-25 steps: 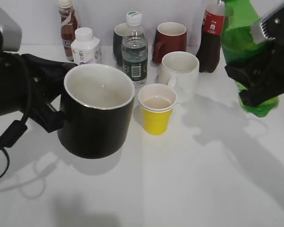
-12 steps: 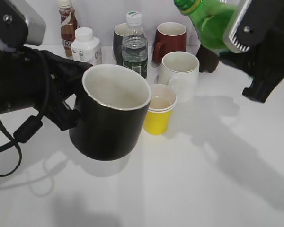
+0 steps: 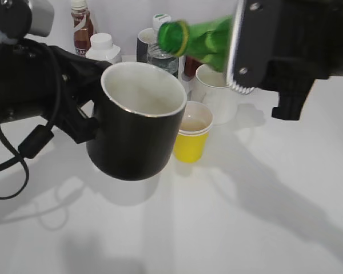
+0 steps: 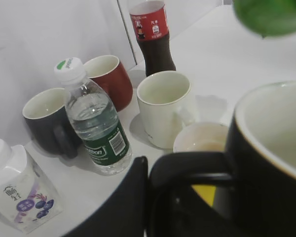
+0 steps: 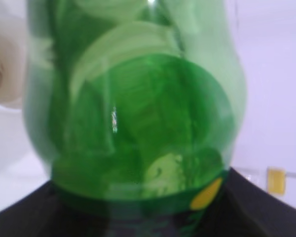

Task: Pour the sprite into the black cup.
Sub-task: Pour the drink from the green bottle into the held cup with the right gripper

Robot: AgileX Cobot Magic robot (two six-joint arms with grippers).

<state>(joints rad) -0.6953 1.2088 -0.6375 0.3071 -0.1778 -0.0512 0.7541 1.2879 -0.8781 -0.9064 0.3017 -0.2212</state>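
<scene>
The black cup (image 3: 134, 137) hangs above the table, tilted a little, its white inside showing. My left gripper (image 3: 83, 128) is shut on its loop handle, as the left wrist view (image 4: 153, 173) shows beside the cup's wall (image 4: 271, 148). The sprite (image 3: 203, 40), green and translucent, lies almost level with its open mouth pointing left, just above the cup's far rim. My right gripper (image 3: 257, 51) is shut on the bottle's labelled body. The right wrist view is filled by the bottle (image 5: 138, 98), with the jaws (image 5: 138, 217) at its base. A green edge of the bottle also shows in the left wrist view (image 4: 271, 15).
Behind the cup stand a yellow paper cup (image 3: 191, 134), a white mug (image 3: 217, 94), a clear water bottle (image 4: 96, 123), a dark red mug (image 4: 111, 79), a smaller dark mug (image 4: 47, 116), a cola bottle (image 4: 150, 34), a white small bottle (image 3: 103, 48) and a brown bottle (image 3: 80, 25).
My right arm has swung the sprite left and tipped it from upright to nearly level, mouth now at the cup's rim. The black cup has moved right and up a little.
</scene>
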